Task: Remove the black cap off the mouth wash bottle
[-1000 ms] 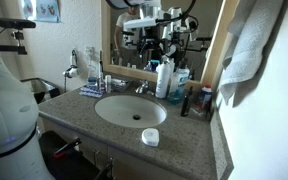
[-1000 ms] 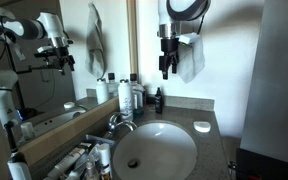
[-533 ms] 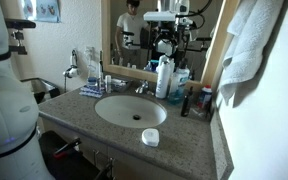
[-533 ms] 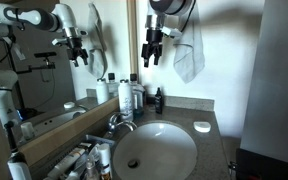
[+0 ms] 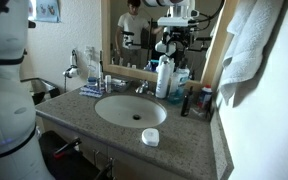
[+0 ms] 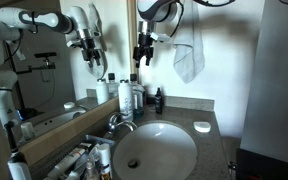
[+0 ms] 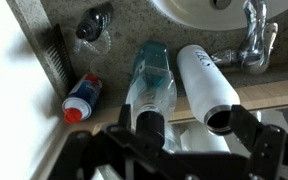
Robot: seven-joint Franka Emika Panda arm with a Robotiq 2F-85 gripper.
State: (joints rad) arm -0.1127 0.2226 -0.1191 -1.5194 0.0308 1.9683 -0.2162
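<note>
The mouth wash bottle (image 6: 158, 102) is a large clear bottle with blue-green liquid at the back of the counter, beside the taller bottles. It also shows in an exterior view (image 5: 185, 104). Its black cap (image 6: 158, 91) is on. In the wrist view the bottle (image 7: 92, 26) is seen from above, near the middle, cap in place. My gripper (image 6: 141, 58) hangs open and empty high above the bottles, near the mirror. It also shows in an exterior view (image 5: 170, 47). In the wrist view the open fingers (image 7: 184, 125) frame the blue and white bottles.
A blue bottle (image 7: 154, 85) and a tall white bottle (image 7: 209, 85) stand next to the faucet (image 6: 119, 122). A red and blue can (image 7: 81, 98) is by the wall. A white round dish (image 6: 201, 126) lies on the counter's edge. A towel (image 6: 189, 60) hangs on the wall.
My gripper has moved sideways toward the mirror and a little higher, from over the sink to above the tall bottles. The bottles have not moved.
</note>
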